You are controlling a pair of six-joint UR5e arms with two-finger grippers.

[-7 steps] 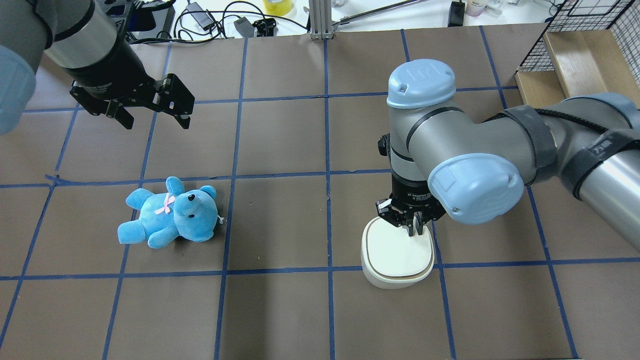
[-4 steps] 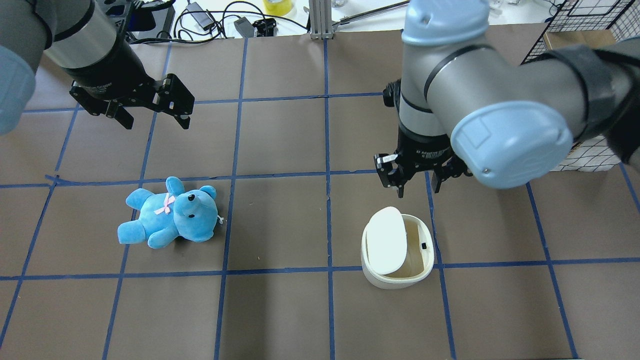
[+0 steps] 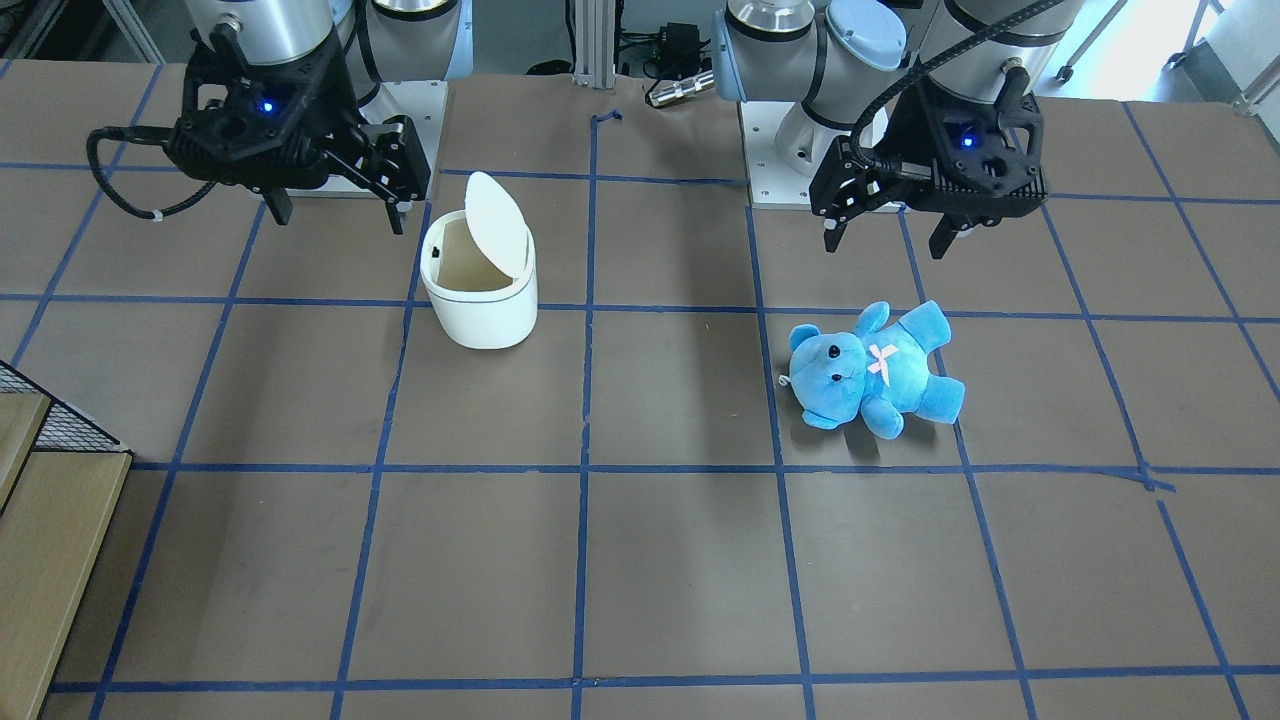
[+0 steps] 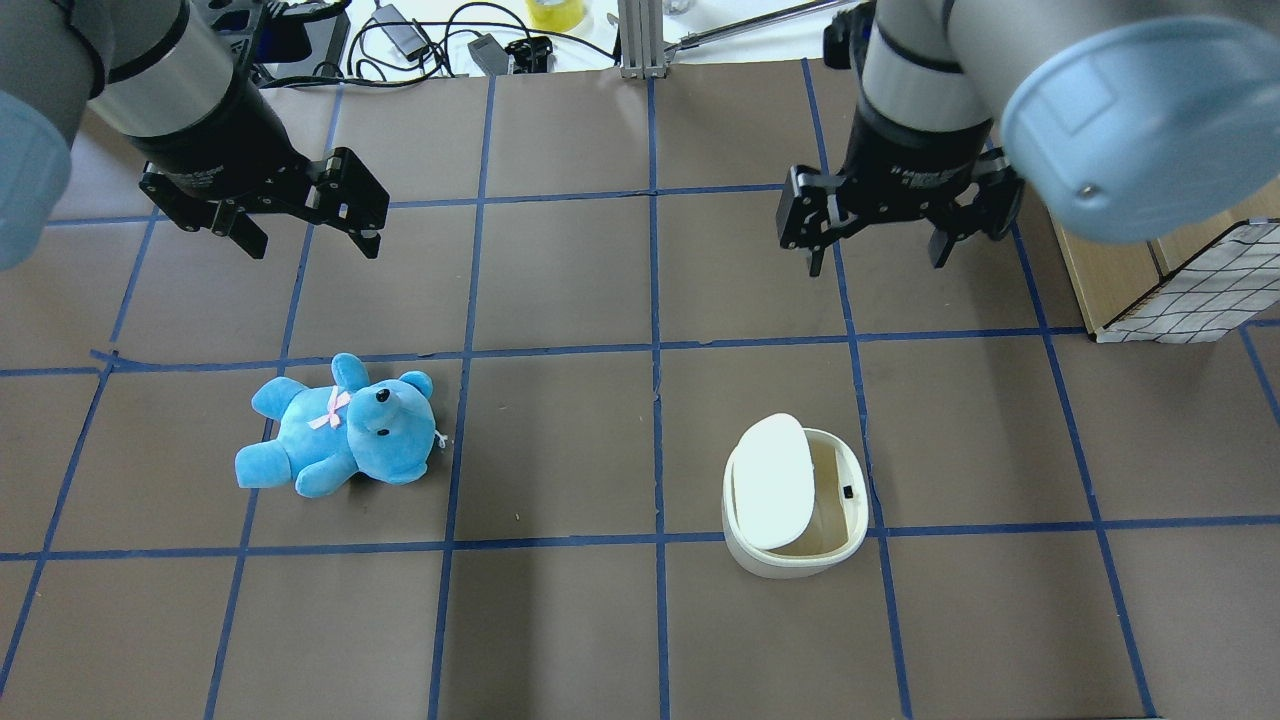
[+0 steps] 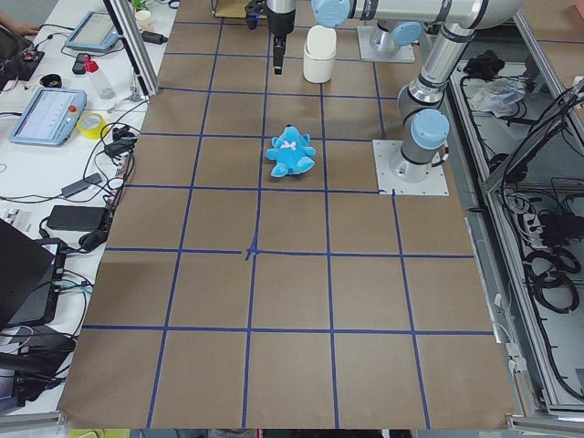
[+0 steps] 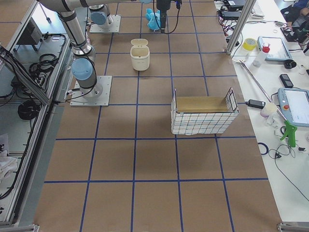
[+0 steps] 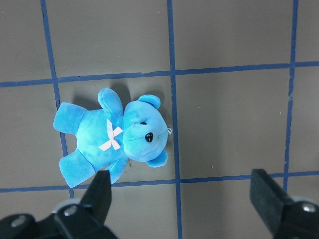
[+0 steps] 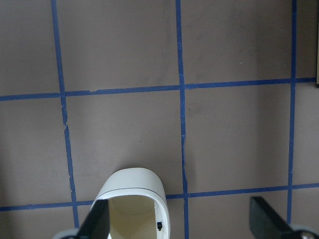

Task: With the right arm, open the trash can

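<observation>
The white trash can stands on the brown table with its flip lid tipped up and the beige inside showing. It also shows in the front view and at the bottom of the right wrist view. My right gripper is open and empty, raised well above the table and beyond the can, touching nothing; it also shows in the front view. My left gripper is open and empty, hovering above and beyond the blue teddy.
The blue teddy lies on its back on the robot's left side of the table, and shows in the left wrist view. A wire basket with a wooden liner stands at the right end of the table. Cables and tools lie beyond the far edge.
My right gripper was shut with its tips on the closed lid. The lid has flipped open, and the gripper has opened, risen and moved away toward the far side. The left arm has not moved.
</observation>
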